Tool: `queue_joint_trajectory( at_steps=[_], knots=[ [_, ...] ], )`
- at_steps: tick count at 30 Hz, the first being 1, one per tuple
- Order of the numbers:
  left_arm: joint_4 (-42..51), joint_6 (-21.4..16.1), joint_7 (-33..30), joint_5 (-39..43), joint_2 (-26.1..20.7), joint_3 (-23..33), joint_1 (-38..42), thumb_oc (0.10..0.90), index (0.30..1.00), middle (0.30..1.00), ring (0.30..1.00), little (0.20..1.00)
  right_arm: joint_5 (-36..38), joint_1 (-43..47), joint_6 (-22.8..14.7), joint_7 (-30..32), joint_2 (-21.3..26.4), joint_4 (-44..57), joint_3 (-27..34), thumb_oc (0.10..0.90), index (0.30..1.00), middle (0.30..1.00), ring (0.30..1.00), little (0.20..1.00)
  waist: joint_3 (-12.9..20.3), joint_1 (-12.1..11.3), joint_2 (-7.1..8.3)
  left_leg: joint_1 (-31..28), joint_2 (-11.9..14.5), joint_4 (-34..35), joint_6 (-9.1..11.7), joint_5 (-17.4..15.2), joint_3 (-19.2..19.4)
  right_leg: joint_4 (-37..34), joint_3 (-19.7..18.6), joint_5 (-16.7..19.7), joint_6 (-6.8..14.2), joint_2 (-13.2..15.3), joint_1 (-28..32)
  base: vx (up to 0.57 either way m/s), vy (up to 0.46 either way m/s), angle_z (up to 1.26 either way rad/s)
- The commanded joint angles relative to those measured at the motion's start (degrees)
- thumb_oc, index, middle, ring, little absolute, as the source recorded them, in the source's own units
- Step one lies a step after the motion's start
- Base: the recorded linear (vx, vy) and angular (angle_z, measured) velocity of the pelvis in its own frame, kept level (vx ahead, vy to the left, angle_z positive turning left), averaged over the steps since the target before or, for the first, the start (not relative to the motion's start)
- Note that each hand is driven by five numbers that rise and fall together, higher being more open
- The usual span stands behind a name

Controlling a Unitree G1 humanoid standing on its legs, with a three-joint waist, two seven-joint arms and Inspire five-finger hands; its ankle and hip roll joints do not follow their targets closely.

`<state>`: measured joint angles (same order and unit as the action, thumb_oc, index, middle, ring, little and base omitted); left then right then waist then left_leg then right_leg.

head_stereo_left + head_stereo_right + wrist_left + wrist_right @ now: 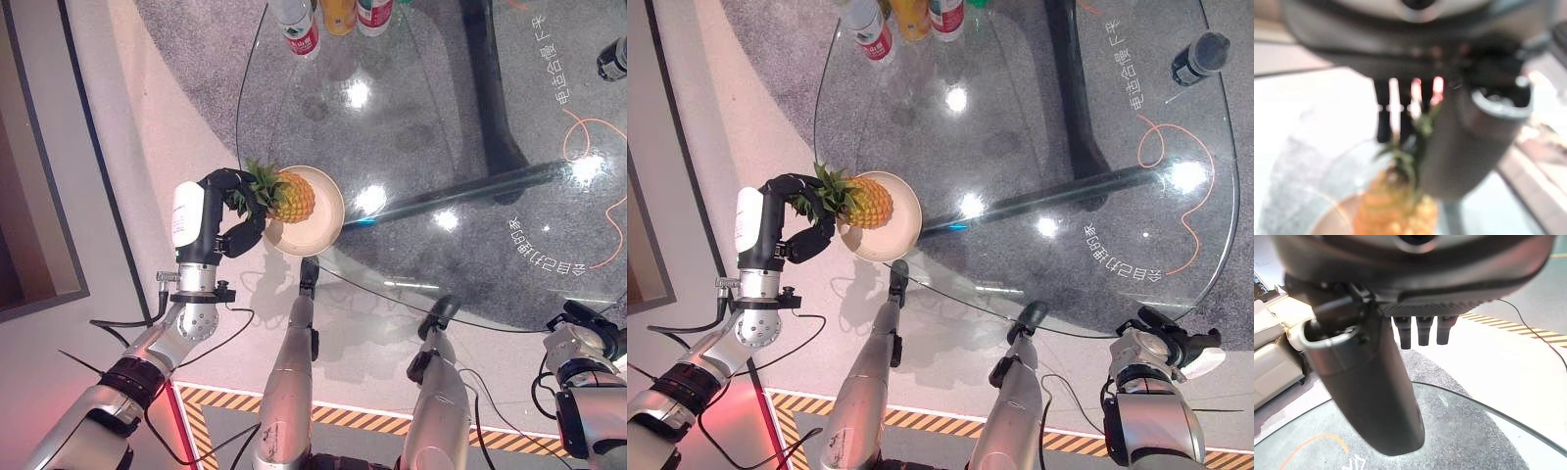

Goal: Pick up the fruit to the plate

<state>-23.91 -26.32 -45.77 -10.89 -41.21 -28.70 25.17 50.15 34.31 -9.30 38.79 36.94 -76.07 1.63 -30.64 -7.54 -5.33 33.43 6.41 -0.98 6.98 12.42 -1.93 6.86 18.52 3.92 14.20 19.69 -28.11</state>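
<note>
A pineapple (294, 196) lies on its side on a cream plate (326, 232) at the left rim of the round glass table (460, 196). Its green crown points toward my left hand (231, 211), whose fingers and thumb are curled round the leaves. In the left wrist view the pineapple (1393, 205) shows just past the thumb (1469, 147), over the plate (1327, 223). My right hand (1161, 343) hangs low beside the table's near right edge, away from the fruit. Its fingers (1422, 330) are straight with nothing in them.
Several bottles (301, 29) stand at the table's far edge. A dark cylindrical thing (1200, 54) sits at the far right of the glass. An orange printed line curls across the glass. A yellow-black striped line (343, 416) marks the floor nearby.
</note>
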Motion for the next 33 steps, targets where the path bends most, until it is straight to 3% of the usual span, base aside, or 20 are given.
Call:
queue_joint_trajectory(
  at_steps=[1, 2, 3, 4, 33],
  knots=[
    [-0.13, -2.95, -2.83, 0.24, -0.76, 0.86, 5.64, 0.460, 0.608, 0.608, 0.608, 0.560, 0.99, -0.74, -1.59, 1.37, 6.45, -3.45, -1.90, 0.800, 0.900, 0.900, 0.900, 0.900, 0.84, -0.11, 1.08, -1.06, 2.26, -0.67, 0.61, -3.69, 2.07, 5.32, -1.17, 2.21, -1.44, -2.43, -5.42, 0.00, 0.000, 0.00],
    [-0.06, -3.05, -2.86, 0.32, -0.81, 0.75, 5.56, 0.602, 0.731, 0.731, 0.731, 0.702, 1.01, -0.72, -1.60, 1.43, 6.46, -3.46, -1.94, 0.800, 0.900, 0.900, 0.900, 0.900, 0.84, -0.14, 1.05, -1.07, 2.25, -0.67, 0.60, -3.67, 2.06, 5.29, -1.19, 2.24, -1.45, -2.43, -5.39, 0.00, 0.000, 0.00],
    [-0.05, -3.12, -2.89, 0.39, -0.84, 0.73, 5.53, 0.602, 0.731, 0.731, 0.731, 0.702, 1.05, -0.68, -1.58, 1.47, 6.48, -3.45, -2.00, 0.800, 0.900, 0.900, 0.900, 0.900, 0.84, -0.14, 1.04, -1.08, 2.25, -0.65, 0.60, -3.66, 2.06, 5.26, -1.18, 2.27, -1.44, -2.42, -5.37, 0.00, 0.000, 0.00],
    [-0.01, -3.06, -2.67, 0.41, -0.78, 0.53, 5.46, 0.800, 0.900, 0.900, 0.900, 0.900, 1.17, -0.71, -1.62, 1.43, 6.46, -3.52, -2.04, 0.800, 0.900, 0.900, 0.900, 0.900, 0.84, -0.15, 1.04, -1.05, 2.31, -0.65, 0.61, -3.67, 2.03, 5.19, -1.16, 2.27, -1.44, -2.41, -5.33, 0.00, 0.000, 0.00],
    [-0.34, -2.75, -1.80, 0.55, -0.61, -1.15, 5.47, 0.800, 0.900, 0.900, 0.900, 0.900, 0.86, 0.41, -1.57, 1.57, 7.14, -4.06, -2.26, 0.800, 0.900, 0.900, 0.900, 0.900, 0.84, -0.26, 0.73, -1.96, 1.83, -0.52, 0.49, -3.89, 1.55, 4.45, -1.15, 2.53, -1.33, -2.59, -4.33, 0.00, 0.000, 0.00]
  ],
)
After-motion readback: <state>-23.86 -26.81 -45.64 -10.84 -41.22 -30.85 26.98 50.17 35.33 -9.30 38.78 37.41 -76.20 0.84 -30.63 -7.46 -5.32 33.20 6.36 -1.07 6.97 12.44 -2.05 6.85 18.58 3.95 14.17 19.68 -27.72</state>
